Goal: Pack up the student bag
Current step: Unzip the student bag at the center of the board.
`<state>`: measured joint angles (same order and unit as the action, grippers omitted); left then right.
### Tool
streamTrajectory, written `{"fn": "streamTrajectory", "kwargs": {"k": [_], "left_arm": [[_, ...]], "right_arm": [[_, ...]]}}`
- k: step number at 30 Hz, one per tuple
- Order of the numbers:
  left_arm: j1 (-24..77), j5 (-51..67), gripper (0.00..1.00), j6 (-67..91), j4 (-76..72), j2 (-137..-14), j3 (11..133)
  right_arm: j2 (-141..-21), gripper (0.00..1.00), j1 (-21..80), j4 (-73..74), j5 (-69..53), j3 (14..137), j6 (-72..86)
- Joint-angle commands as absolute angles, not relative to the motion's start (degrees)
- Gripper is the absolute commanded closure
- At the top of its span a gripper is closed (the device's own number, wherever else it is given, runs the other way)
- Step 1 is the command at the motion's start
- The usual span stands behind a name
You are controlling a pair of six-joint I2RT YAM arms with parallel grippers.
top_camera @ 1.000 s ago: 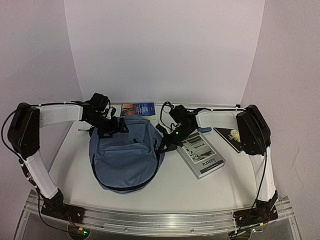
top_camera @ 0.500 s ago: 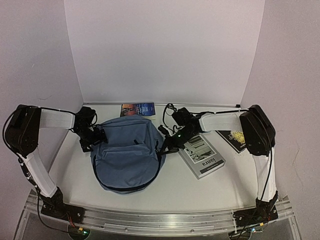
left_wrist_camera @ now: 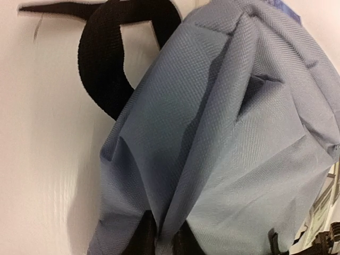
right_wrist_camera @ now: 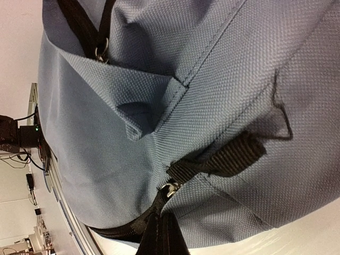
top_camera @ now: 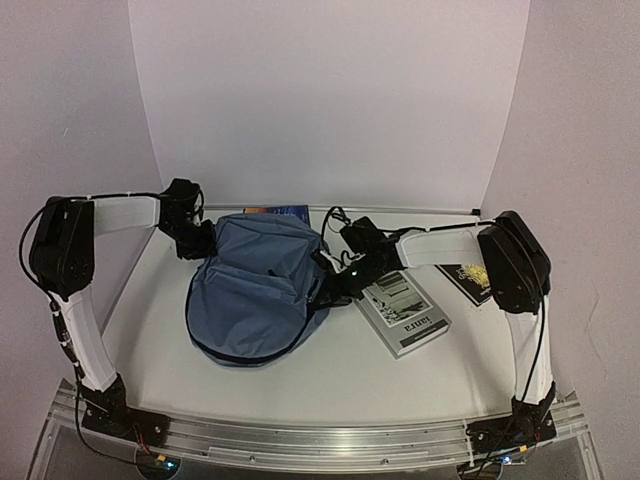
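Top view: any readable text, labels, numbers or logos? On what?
Grey book: one large word on the cover, upside down to the camera, too blurred to read.
Blue book: mostly hidden behind the bag, print too small to read.
Black book: gold emblem, no legible words.
Bag: no label or logo in any view.

The blue book (top_camera: 295,211) at the far edge of the desk (top_camera: 400,385) is largely hidden by the student bag (top_camera: 255,290). The left tool (left_wrist_camera: 162,240) and the right tool (right_wrist_camera: 161,239) are cut off by the wrist views' lower edges.
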<state>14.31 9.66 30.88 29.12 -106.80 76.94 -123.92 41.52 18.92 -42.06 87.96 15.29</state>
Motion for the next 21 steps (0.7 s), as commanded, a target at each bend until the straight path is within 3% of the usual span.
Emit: {"fn": "streamTrajectory", "kwargs": {"k": [1,2,4,7,11,18,21], "left_arm": [[14.2,5.9,0.55,25.6,31.8,-106.4,82.9],[15.0,6.2,0.42,25.5,29.9,-103.5,79.7],[17.5,4.9,0.23,25.6,26.4,-96.0,74.3],[21.4,4.6,0.16,25.1,27.0,-89.3,69.9],[26.9,11.1,0.22,24.4,26.6,-85.6,66.3],[36.0,12.5,0.53,26.5,23.9,-89.0,63.2],[39.7,12.8,0.59,26.9,22.0,-92.2,64.0]], "right_arm": [[-119.5,0.97,41.9,15.6,-42.6,88.7,16.1],[-119.6,0.92,41.9,15.4,-42.3,87.9,16.3],[-120.1,0.68,41.9,15.2,-42.1,86.2,16.7],[-120.1,0.56,41.3,15.2,-41.1,84.3,17.3],[-118.2,0.55,39.1,15.2,-38.0,82.6,18.1],[-120.6,0.47,38.8,15.0,-36.7,82.2,19.1],[-123.3,0.47,38.8,15.0,-36.9,83.9,19.2]]}}
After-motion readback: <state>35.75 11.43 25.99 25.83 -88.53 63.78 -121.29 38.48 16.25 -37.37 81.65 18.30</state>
